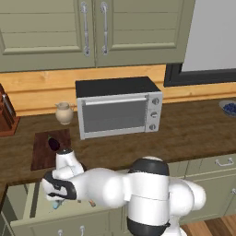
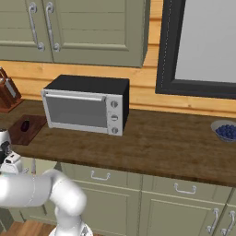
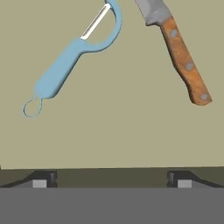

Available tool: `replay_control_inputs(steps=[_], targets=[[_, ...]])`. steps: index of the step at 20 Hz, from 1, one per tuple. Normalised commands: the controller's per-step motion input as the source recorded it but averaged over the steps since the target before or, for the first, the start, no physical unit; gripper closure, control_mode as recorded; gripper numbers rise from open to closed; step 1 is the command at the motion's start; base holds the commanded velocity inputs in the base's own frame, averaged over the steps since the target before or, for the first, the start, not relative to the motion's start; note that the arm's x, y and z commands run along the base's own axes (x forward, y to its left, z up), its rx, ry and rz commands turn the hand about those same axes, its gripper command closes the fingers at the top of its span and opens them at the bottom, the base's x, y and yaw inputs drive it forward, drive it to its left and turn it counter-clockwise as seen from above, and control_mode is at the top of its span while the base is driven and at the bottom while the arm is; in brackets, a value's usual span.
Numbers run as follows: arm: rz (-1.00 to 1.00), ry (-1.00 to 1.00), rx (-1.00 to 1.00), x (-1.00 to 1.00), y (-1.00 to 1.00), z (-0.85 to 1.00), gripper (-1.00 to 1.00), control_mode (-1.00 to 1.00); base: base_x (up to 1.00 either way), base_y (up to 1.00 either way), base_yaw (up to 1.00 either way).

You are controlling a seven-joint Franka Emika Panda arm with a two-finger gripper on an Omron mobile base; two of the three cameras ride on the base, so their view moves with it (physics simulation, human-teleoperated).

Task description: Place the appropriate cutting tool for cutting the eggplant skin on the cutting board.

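Even, soft rendered light fills the kitchen, with no glare and only faint shadows under the toaster oven (image 1: pixel 119 108). Edges look slightly coarse and pixelated; the peeler (image 3: pixel 72 59) appears sharp.

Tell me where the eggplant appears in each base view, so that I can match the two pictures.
Left base view: eggplant left of centre, lying on the cutting board, left of the toaster oven.
Right base view: eggplant near the left edge, on the cutting board.
Shared landmark: the toaster oven.
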Motion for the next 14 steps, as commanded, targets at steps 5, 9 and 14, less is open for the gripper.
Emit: replay_control_inputs(steps=[5, 9, 14], targets=[[0.0, 0.0, 0.0, 0.13, 0.04, -0.31, -1.0, -1.0, 0.0, 0.0, 0.0], [0.0, 0.0, 0.0, 0.18, 0.02, -0.38, -1.0, -1.0, 0.0, 0.0, 0.0], [0.0, 0.0, 0.0, 0.06, 0.0, -0.32, -1.0, -1.0, 0.0, 0.0, 0.0]])
